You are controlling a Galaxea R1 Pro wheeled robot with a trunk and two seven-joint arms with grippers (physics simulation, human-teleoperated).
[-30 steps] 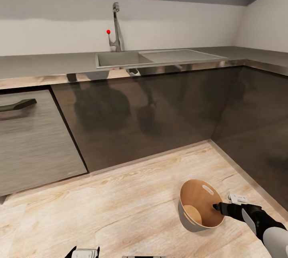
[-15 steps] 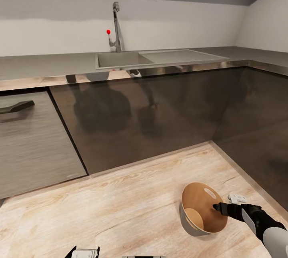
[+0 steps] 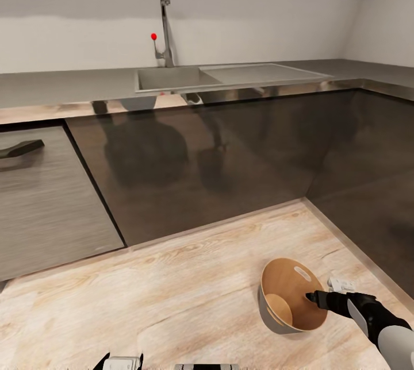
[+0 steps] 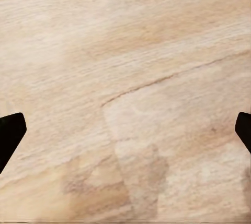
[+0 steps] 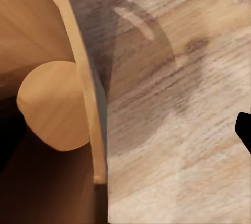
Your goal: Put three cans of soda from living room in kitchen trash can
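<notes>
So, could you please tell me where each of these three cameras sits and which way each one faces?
Head view: from the robot's head, facing forward and down at the sink, dark cabinets and wood floor; the right gripper reaches over the tash can.
Left wrist view: on the left arm, facing straight down at floor; dark fingertips frame it.
Right wrist view: on the right arm, facing down across the pail's rim; two fingertips show.
Shared: head and right wrist views both show the pail.
</notes>
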